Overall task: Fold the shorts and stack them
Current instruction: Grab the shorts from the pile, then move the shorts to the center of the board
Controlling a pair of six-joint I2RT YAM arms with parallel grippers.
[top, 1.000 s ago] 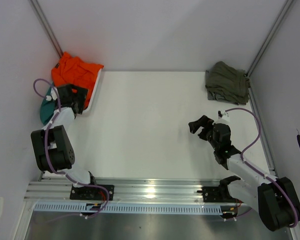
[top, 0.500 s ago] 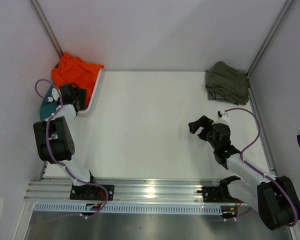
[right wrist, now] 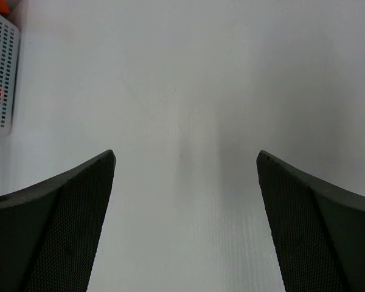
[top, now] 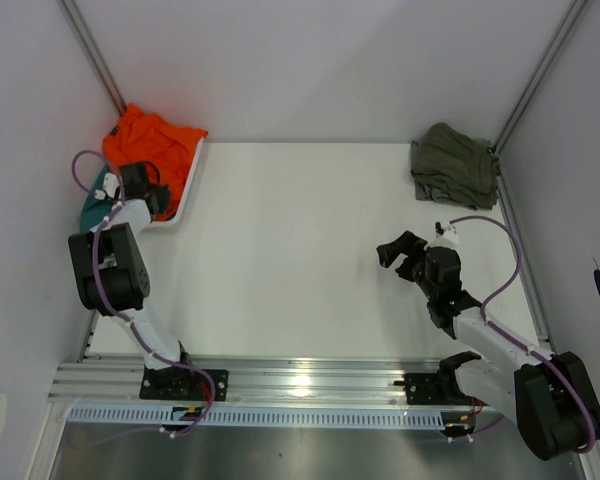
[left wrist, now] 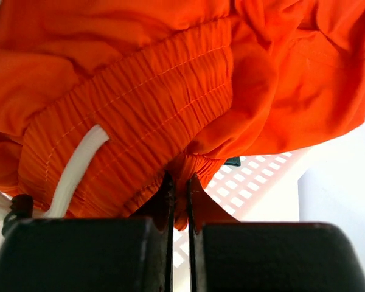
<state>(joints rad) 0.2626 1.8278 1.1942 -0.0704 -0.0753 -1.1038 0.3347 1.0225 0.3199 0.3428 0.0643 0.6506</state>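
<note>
Risk: thin pinch; the left tool [left wrist: 177,187] bites only 1 small fold under the waistband [left wrist: 140,103], so the orange shorts [left wrist: 280,79] may slip free on lifting.
Snag: the drawstring [left wrist: 79,159] or loose cloth may catch the basket [left wrist: 249,179] lattice and drag it, or the teal shorts [top: 93,192], along.
Left tool: closed on that orange fold, jaws nearly together.
Right tool [right wrist: 185,164]: wide open, holding nothing, over bare surface [right wrist: 188,73].
Orange shorts: heaped in the basket at 10 o'clock in the top view.
Olive shorts [top: 455,165]: folded, at 1 o'clock, well apart from both tools.
</note>
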